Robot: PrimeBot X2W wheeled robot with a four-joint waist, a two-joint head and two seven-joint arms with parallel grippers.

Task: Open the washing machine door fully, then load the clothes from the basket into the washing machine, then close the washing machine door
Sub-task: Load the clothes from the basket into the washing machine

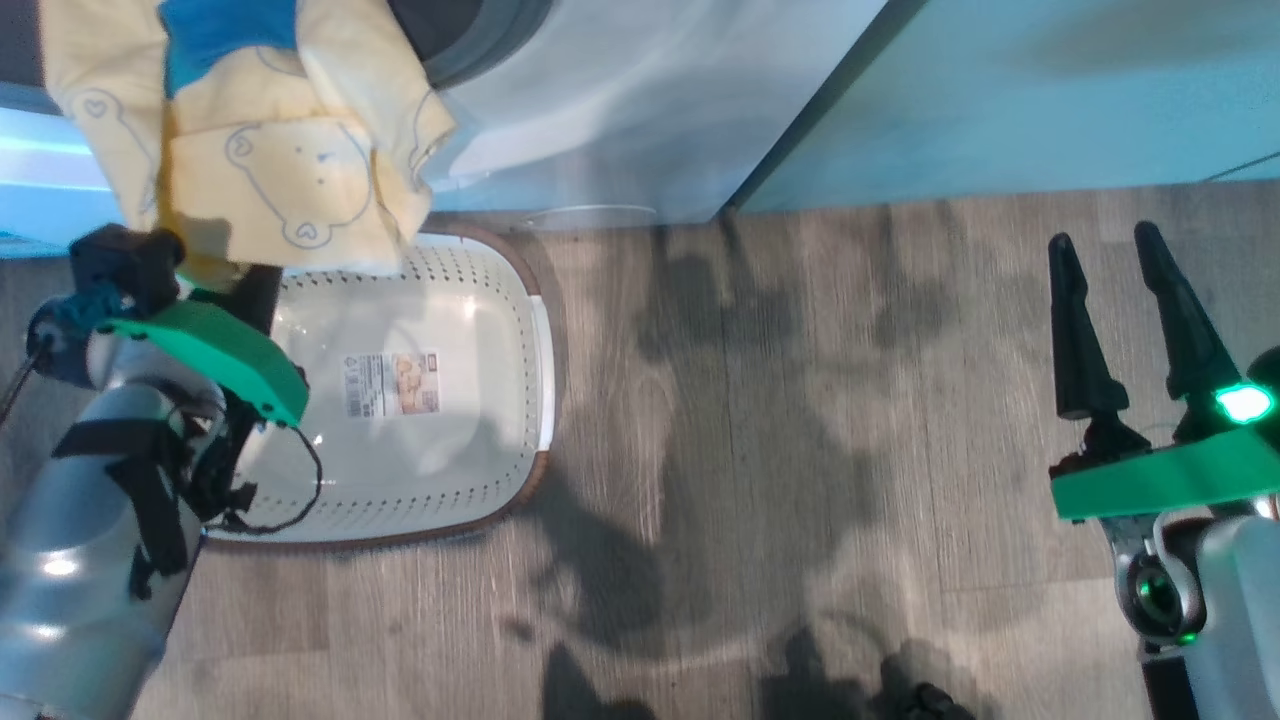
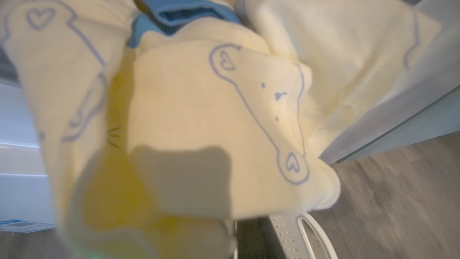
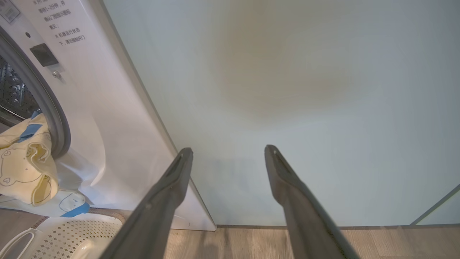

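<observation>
The clothes (image 1: 270, 140), pale yellow with blue line drawings and a bright blue piece, hang bunched above the basket (image 1: 500, 290), in front of the washing machine (image 1: 620, 110). My left arm (image 1: 190, 340) reaches up under them. Its fingers are buried in the fabric, shut on it. The left wrist view has the clothes (image 2: 215, 118) right up close. In the right wrist view the clothes (image 3: 25, 162) hang at the grey ring (image 3: 54, 111) of the open drum mouth. The basket holds just its paper label (image 1: 392, 384). My right gripper (image 1: 1102, 235) stands open and empty at the far right. The washing machine door is out of view.
Mint green cabinets (image 1: 1000, 90) stand right of the machine, and my right gripper (image 3: 228, 149) faces a cabinet front (image 3: 305, 108). Wood-look floor (image 1: 800, 420) spreads between the basket and my right arm. A blue sticker (image 3: 75, 210) sits low on the machine.
</observation>
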